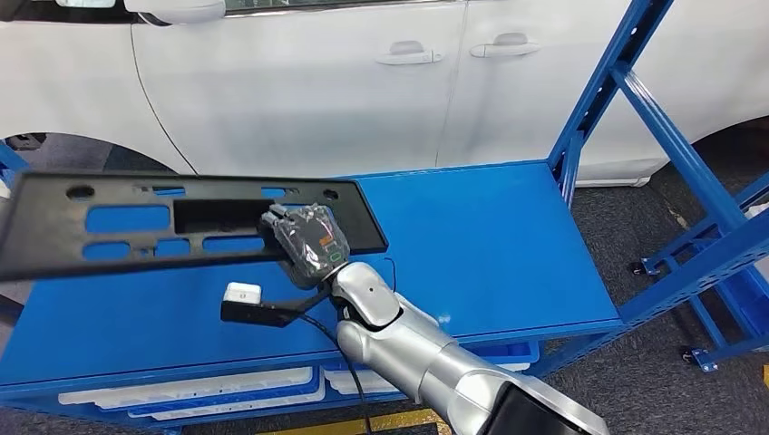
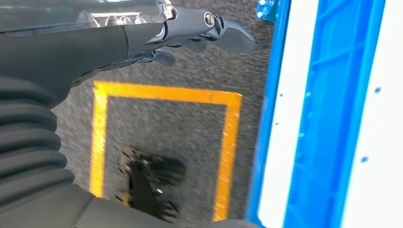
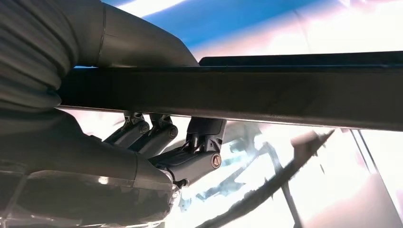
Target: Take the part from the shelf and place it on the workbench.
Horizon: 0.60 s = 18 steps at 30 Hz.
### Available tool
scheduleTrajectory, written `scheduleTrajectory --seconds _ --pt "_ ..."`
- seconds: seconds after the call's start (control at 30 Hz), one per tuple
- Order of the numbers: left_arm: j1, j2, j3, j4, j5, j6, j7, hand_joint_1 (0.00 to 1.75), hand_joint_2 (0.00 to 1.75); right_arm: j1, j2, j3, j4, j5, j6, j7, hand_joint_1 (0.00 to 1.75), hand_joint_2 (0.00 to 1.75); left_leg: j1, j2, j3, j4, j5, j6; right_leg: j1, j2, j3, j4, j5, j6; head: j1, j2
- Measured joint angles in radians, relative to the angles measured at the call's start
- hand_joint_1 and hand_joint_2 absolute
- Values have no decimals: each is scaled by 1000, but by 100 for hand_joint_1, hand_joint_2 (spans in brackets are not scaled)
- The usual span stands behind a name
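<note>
Right now the black slotted part point(image 1: 181, 222) is held by your right hand point(image 1: 304, 237) near one end, above the blue workbench top point(image 1: 490, 245). Turn it level and lower it flat onto that top. Your left hand point(image 2: 190, 33), empty with fingers loosely curled, hangs over the floor.

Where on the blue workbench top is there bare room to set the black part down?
The right half of the blue metal workbench top is bare, from the right hand across to the blue upright post. The left half lies under the long black slotted plastic panel that the hand holds, so what it covers can't be judged.
</note>
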Motion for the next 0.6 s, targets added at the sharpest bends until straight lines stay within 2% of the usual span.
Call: scheduleTrajectory --seconds 0.03,0.1,0.13,0.17,0.2,0.27,0.33,0.4,0.47,0.5,0.53,0.6 --pt "2 0 11 0 11 -14 -11 0 175 4 0 -46 -43 -75 3 -54 175 175 2 0 1 -2 1 6 -2 -1 -21 46 -27 6 0 0" --pt "9 -1 36 0 35 -55 -29 0 175 25 -1 -132 -147 -264 47 -160 175 175 1 1 1 -2 1 12 -6 -2 -86 183 -91 14 1 0" --pt "13 -1 50 0 44 -76 -35 0 175 44 -3 -172 -208 -351 91 -197 175 175 0 1 1 -2 0 13 -8 -2 -113 237 -107 16 1 0" --pt "16 -1 62 0 51 -97 -40 0 175 65 -5 -209 -271 -421 137 -223 175 175 0 0 2 -2 -1 13 -9 -2 -125 259 -105 17 1 0" --pt "18 -2 73 0 56 -111 -43 0 175 84 -7 -241 -331 -466 175 -236 175 175 0 0 3 -1 -2 12 -10 -3 -118 240 -83 16 1 0" --pt "20 -4 89 0 59 -125 -46 0 175 105 -7 -288 -418 -507 223 -248 175 175 0 -1 4 2 -5 8 -10 -3 -58 108 -12 8 1 0" --pt "19 -6 102 0 62 -136 -43 0 175 127 -8 -325 -498 -612 317 -282 175 175 -4 -1 3 7 -10 1 -6 -4 -7 -5 27 -2 1 0" --pt "20 -8 115 0 60 -145 -34 0 175 166 -18 -360 -596 -801 483 -308 175 175 -7 -1 1 7 -11 -10 0 -4 2 -30 28 -10 0 0" --pt "23 -9 125 0 58 -146 -26 0 175 204 -45 -390 -716 -970 647 -301 175 175 -4 0 0 8 -17 -20 -4 -5 6 -37 31 -19 0 0" --pt "24 -10 131 0 56 -145 -24 0 175 218 -61 -401 -775 -1026 708 -295 175 175 -4 1 -6 27 -31 -24 -7 -6 10 -42 32 -23 0 0" --pt "26 -11 137 0 56 -143 -23 0 175 231 -76 -411 -827 -1059 750 -291 175 175 -3 2 -22 65 -55 -28 -10 -7 13 -46 33 -27 0 0" --pt "27 -11 146 0 56 -139 -22 0 175 254 -99 -421 -905 -1084 789 -289 175 175 -1 3 -80 197 -119 -36 -10 -8 16 -47 32 -31 -1 0"
